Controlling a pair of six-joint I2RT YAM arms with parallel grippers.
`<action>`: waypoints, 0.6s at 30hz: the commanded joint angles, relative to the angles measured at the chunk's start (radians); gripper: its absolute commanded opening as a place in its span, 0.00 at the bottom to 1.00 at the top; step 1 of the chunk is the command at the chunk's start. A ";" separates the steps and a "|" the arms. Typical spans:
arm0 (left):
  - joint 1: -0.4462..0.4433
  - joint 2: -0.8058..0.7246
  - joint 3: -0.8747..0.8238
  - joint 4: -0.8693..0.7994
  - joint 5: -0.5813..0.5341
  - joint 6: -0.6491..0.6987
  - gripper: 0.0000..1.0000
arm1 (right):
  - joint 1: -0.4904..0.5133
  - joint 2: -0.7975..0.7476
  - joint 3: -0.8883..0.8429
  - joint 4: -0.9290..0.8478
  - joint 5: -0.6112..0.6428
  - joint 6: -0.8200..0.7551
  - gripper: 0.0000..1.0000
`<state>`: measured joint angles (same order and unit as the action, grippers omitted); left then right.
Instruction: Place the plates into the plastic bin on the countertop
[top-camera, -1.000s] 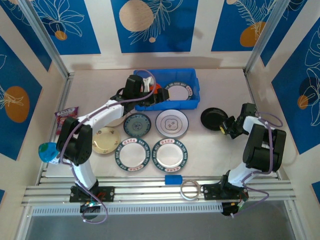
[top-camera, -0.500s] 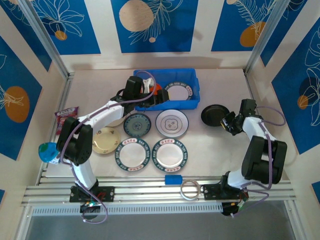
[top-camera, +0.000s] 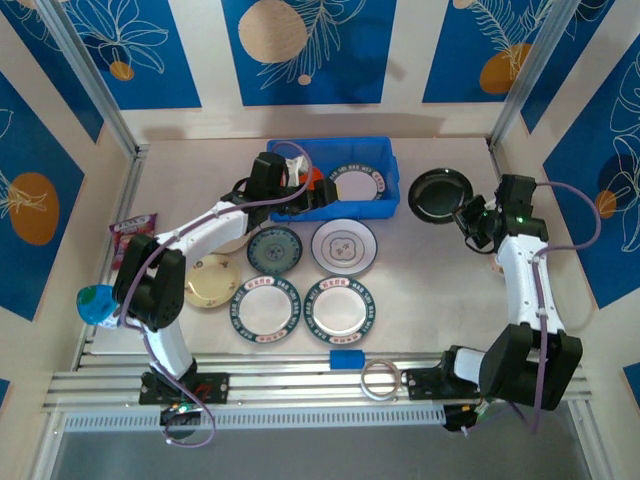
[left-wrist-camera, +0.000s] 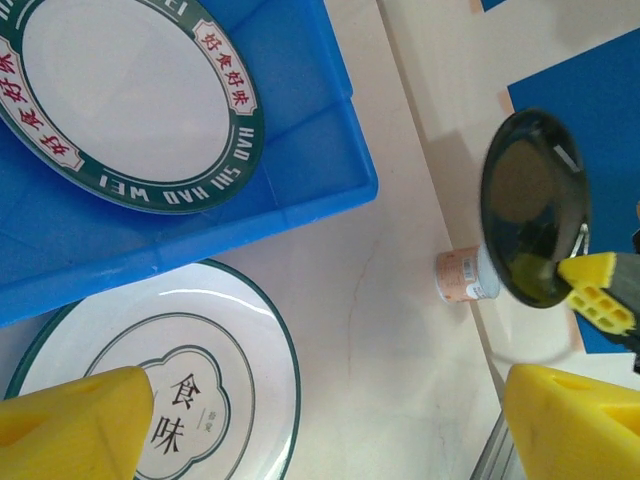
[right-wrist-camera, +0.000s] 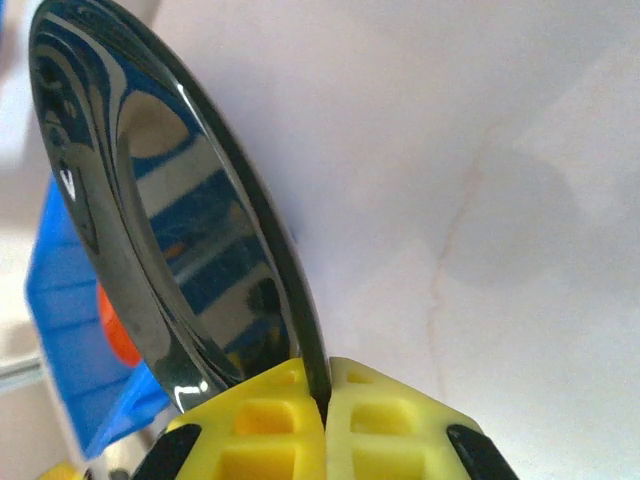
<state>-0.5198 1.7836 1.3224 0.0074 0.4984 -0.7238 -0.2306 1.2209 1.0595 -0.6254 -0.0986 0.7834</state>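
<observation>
Since the prior view, the right arm has risen and stretched away from its base, taking the black plate (top-camera: 440, 194) off the countertop (top-camera: 440, 290) to a position further back.

- **Right gripper** (right-wrist-camera: 325, 385): clamped tight on the plate's rim, with the plate held nearly flat.
- **Plastic bin** (top-camera: 392, 172): just left of the black plate. It holds 1 rimmed plate (top-camera: 362, 186) and 1 orange plate (top-camera: 316, 180).
- **Step in hand:** transfer of the black plate to the bin.
- **Next move, as judged:** carry the plate left over the bin wall, then release.
- **Left gripper** (top-camera: 310, 192): hovers over the bin's left half, jaws wide, holding nothing.
- **Outstanding:** at least 5 plates lie on the countertop in front of the bin.
</observation>
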 joint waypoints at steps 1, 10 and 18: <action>0.006 -0.027 0.032 0.016 0.048 0.019 0.87 | 0.075 0.023 0.059 -0.027 -0.151 -0.032 0.00; 0.006 -0.010 0.034 0.042 0.070 -0.009 0.72 | 0.338 0.211 0.197 0.016 -0.237 -0.067 0.00; 0.010 -0.019 0.020 0.033 0.065 -0.014 0.47 | 0.413 0.265 0.272 0.034 -0.254 -0.062 0.00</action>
<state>-0.5198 1.7836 1.3323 0.0223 0.5434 -0.7418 0.1753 1.4834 1.2869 -0.6083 -0.3092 0.7341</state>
